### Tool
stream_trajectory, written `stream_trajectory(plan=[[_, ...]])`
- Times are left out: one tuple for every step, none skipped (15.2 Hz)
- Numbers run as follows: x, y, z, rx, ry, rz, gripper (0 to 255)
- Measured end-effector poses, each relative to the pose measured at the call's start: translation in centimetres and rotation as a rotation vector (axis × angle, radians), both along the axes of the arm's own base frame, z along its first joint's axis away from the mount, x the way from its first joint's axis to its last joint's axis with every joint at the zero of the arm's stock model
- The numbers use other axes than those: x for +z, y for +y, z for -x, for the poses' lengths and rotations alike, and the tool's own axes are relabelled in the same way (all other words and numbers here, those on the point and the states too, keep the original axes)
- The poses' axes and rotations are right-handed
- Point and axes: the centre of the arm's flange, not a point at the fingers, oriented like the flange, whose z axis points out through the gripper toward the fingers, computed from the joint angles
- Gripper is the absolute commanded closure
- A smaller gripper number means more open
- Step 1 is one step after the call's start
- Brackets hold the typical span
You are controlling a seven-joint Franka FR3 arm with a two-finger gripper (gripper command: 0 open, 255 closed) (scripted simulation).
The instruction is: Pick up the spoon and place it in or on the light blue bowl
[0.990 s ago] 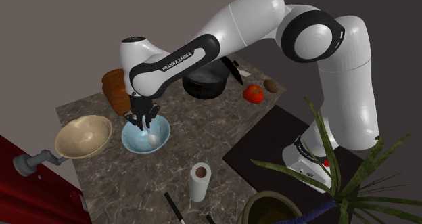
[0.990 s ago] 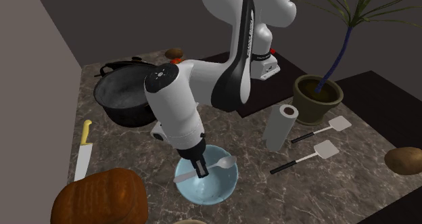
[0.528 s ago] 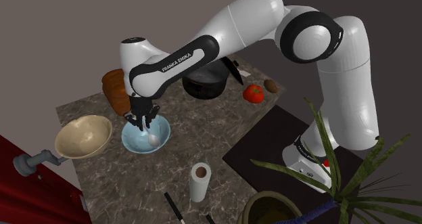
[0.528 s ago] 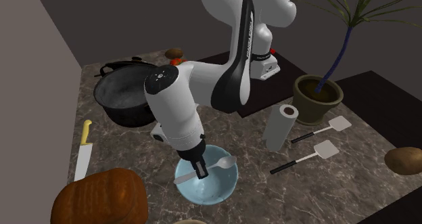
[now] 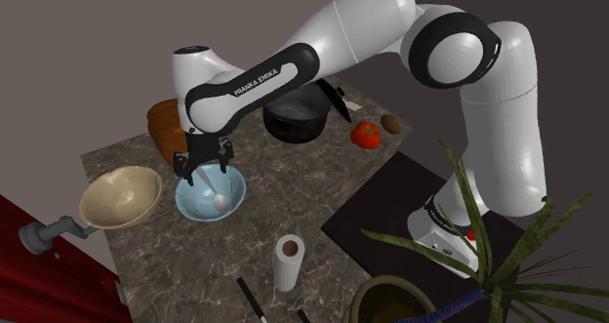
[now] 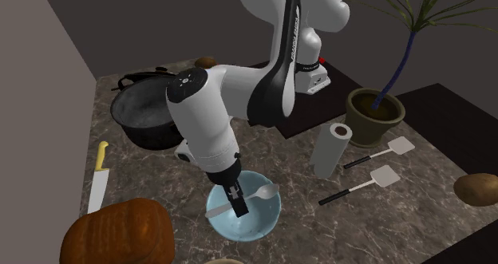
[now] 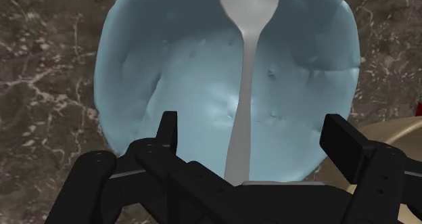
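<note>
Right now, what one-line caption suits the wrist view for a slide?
Open gripper above a spoon resting in the light blue bowl.

In the wrist view the spoon (image 7: pixel 245 87) is cut off at its bowl by the picture's edge, and its handle end is hidden behind the end effector (image 7: pixel 253 126). In the shoulder view the arm (image 5: pixel 254 82) hides part of the black pot (image 5: pixel 293 126) and the bread loaf (image 5: pixel 162 122).

Bowl (image 7: pixel 169 74) is pale blue, faintly mottled; spoon (image 7: pixel 245 87) plain whitish-grey. Countertop (image 5: pixel 322 204): dk brown, marbled w/ pale veins. Gripper (image 7: pixel 254 131) all blk, arm (image 5: pixel 351 28) white w/ dk joints. Tomato (image 5: pixel 366 134) red, pot (image 5: pixel 296 121) blk, second bowl (image 5: pixel 119 196) beige, knife handle (image 6: pixel 101 153) yellow, loaf (image 6: pixel 120 234) brown, paper roll (image 6: pixel 329 149) white.
</note>
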Motion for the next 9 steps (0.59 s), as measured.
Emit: stream_trajectory(plan=[[1.1,-0.3,-0.1,0.0,0.0,0.0,0],[2.3,-0.4,-0.3,0.0,-0.001,0.0,0],[2.9,-0.5,-0.3,0.0,-0.001,-0.001,0],[3.0,-0.5,-0.4,0.0,-0.001,-0.001,0],[3.2,-0.5,-0.4,0.0,-0.001,0.0,0],[3.2,-0.5,-0.4,0.0,-0.001,0.0,0],[3.3,-0.6,-0.5,0.0,0.0,0.0,0],[3.3,-0.5,-0.5,0.0,0.0,0.0,0],[3.3,-0.5,-0.5,0.0,0.0,0.0,0]])
